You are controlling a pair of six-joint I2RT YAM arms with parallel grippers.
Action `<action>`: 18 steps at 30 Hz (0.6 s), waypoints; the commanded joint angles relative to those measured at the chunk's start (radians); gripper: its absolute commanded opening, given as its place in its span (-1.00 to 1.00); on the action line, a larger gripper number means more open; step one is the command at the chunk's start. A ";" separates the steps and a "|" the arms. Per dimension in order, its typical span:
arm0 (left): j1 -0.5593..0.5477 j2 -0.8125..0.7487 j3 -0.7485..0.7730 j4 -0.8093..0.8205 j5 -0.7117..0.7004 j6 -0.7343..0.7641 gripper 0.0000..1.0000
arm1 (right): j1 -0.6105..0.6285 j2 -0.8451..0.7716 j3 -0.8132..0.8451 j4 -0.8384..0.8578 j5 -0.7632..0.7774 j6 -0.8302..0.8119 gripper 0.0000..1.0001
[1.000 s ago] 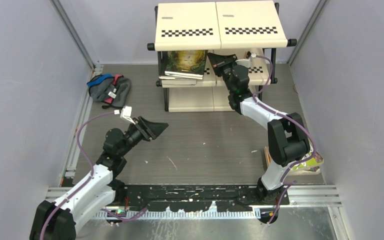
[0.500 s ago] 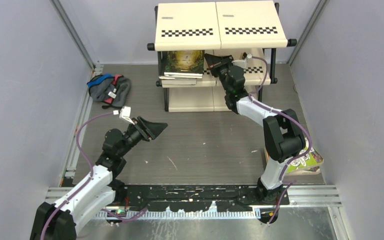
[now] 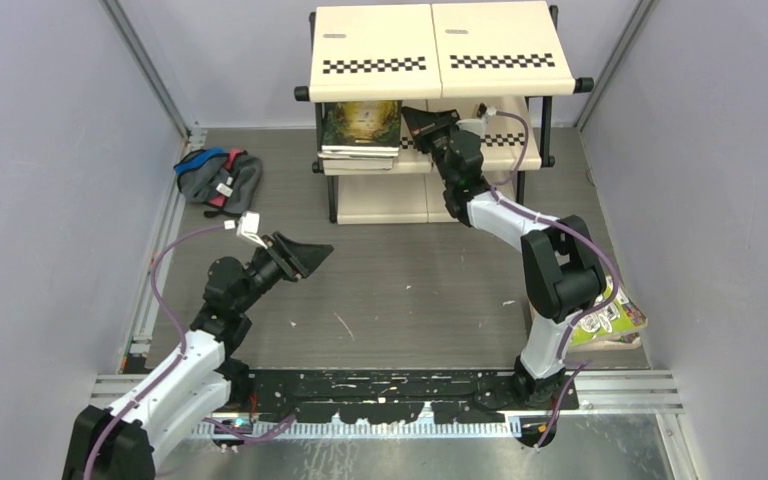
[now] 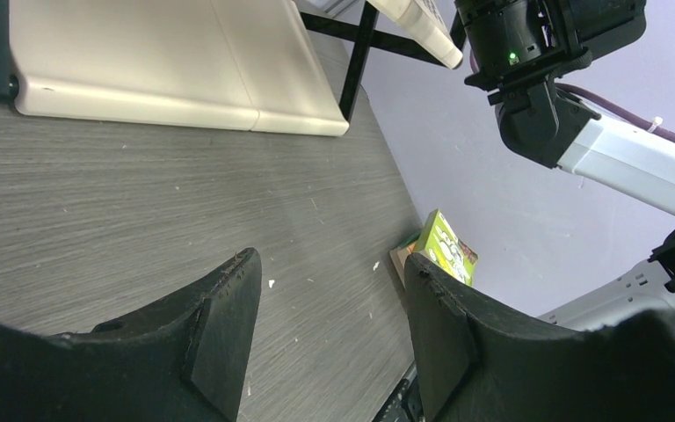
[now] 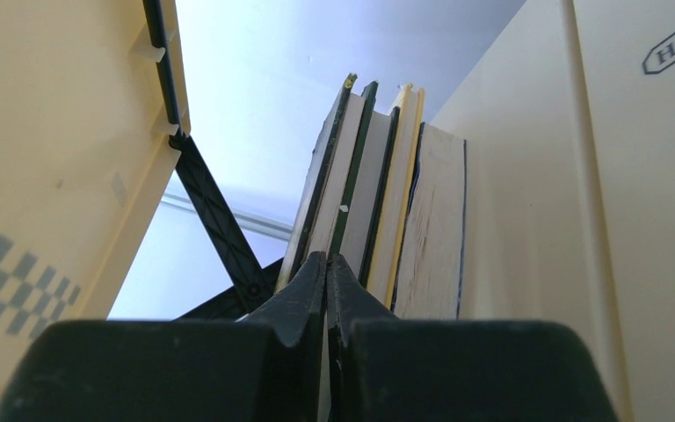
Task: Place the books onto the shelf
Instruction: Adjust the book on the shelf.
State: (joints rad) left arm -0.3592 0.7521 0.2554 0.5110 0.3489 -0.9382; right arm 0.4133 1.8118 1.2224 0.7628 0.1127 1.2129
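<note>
While books [image 3: 360, 122] lie flat, fore-edges toward the shut right claw [image 5: 326, 264], the left claw [image 4: 330, 272] gapes.

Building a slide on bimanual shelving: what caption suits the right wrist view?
Shut right claw at the page edges of the books stacked on the shelf.

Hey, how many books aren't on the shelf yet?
1 for certain: the lime green book on the table, at the near right, partly behind the right arm. Under it lies something brownish, perhaps a second book; I cannot tell.
</note>
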 commanded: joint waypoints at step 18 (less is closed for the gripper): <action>0.054 -0.036 -0.002 0.018 0.064 -0.004 0.22 | 0.037 0.021 0.092 0.038 0.030 -0.018 -0.85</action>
State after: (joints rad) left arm -0.3195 0.7422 0.2535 0.5083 0.3859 -0.9390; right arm 0.4370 1.8416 1.2682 0.7479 0.1265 1.2083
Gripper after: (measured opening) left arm 0.611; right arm 0.081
